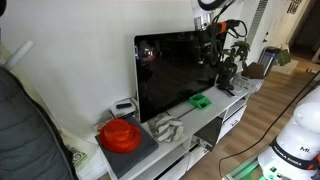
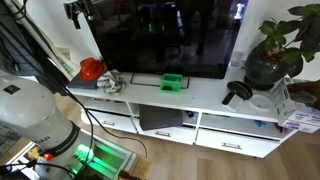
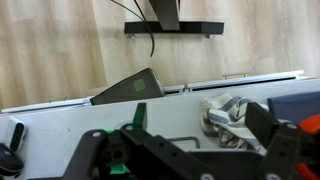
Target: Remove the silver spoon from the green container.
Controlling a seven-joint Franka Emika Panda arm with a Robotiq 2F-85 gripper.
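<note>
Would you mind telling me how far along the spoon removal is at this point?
Nothing looks done yet. The pincer is open and empty, high above the cabinet. The green container sits in front of the TV; the spoon is too small to make out. Left: descend, grip the spoon, lift it out.

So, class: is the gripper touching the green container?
Apart. In an exterior view the gripper hangs high above the cabinet, while the green container sits on the cabinet top far below it, with a plain gap between them.
</note>
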